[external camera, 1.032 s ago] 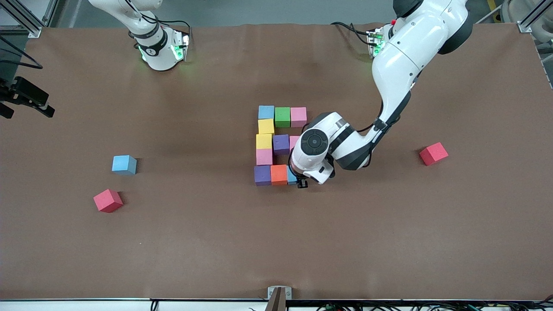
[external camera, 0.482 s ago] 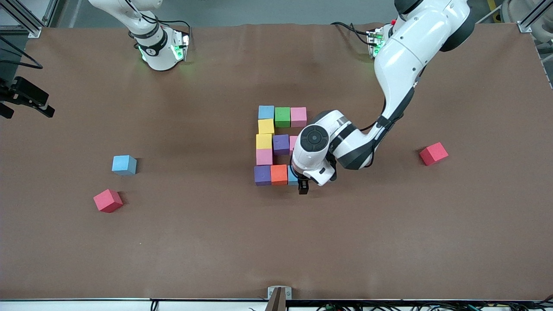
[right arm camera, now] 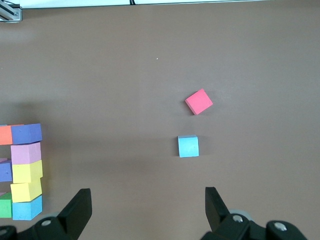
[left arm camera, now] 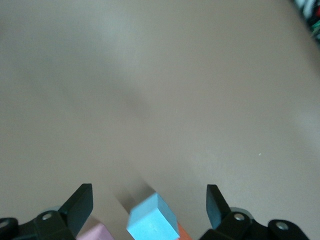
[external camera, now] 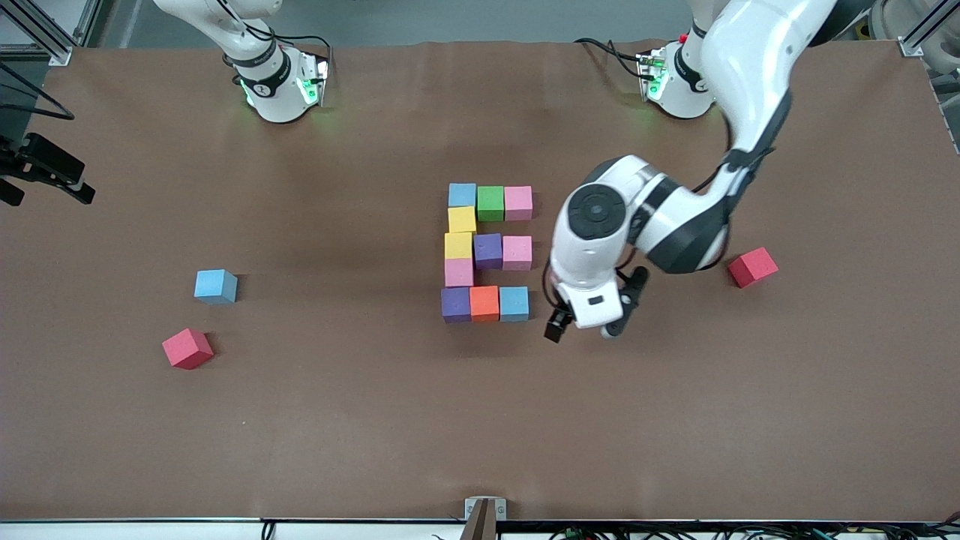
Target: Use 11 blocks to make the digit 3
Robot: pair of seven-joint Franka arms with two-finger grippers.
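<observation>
Eleven blocks form the digit 3 (external camera: 459, 247) at mid-table: three bars joined by a column on the side toward the right arm's end. The bar nearest the camera is purple (external camera: 456, 304), orange (external camera: 484, 303) and light blue (external camera: 514, 304). My left gripper (external camera: 583, 330) hangs open and empty just beside that light blue block (left arm camera: 152, 221), toward the left arm's end. In the left wrist view the block stands free between the fingers (left arm camera: 82, 200). My right gripper (right arm camera: 148, 197) is open and empty, high over the table at the edge of the front view.
A spare light blue cube (external camera: 216, 286) and a red cube (external camera: 187, 348) lie toward the right arm's end; both show in the right wrist view. Another red cube (external camera: 753, 266) lies toward the left arm's end, close to the left arm's elbow.
The left gripper opened off the light blue block, lifted and drew away toward the left arm's end. The block stays at the end of the nearest bar. The right arm has not moved.
</observation>
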